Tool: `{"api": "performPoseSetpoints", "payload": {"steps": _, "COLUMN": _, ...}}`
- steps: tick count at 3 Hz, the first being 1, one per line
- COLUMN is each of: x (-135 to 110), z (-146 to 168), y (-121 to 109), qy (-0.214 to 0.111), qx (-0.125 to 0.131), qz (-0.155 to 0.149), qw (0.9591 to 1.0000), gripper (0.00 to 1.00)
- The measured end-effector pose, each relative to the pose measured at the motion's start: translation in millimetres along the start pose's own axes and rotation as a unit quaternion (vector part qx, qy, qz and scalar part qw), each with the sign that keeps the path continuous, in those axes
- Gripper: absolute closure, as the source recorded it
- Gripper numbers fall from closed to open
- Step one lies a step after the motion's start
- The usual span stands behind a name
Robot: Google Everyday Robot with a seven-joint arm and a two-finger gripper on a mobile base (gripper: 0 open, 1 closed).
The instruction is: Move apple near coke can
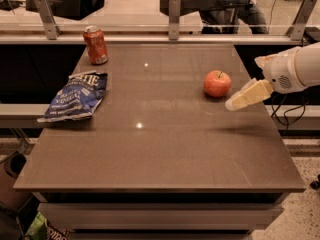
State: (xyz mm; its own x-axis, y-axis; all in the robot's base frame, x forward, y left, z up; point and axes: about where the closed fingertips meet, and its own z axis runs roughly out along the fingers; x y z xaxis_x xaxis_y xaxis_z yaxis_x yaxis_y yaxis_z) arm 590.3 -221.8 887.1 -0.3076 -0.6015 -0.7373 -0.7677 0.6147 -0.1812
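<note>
The round red-orange apple (217, 83) stands on the right part of the brown table (160, 154). The red coke can (95, 45) stands upright at the table's far left corner, far from the apple. My gripper (235, 104) reaches in from the right edge on a white arm. Its cream tip hangs just right of the apple and slightly nearer the camera, above the table and apart from the fruit. It holds nothing.
A crumpled blue chip bag (75, 95) lies at the table's left side, in front of the can. A metal rail with posts (174, 14) runs along the far edge. Black cables (287, 111) hang off the right side.
</note>
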Motion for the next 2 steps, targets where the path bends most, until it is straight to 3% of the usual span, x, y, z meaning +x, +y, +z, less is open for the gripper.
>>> {"api": "performPoseSetpoints", "payload": {"steps": 2, "x": 5.1, "z": 17.1, "y": -15.7, "qy": -0.088, "qx": -0.007, "qz": 0.044, "qw": 0.9951, "gripper": 0.00}}
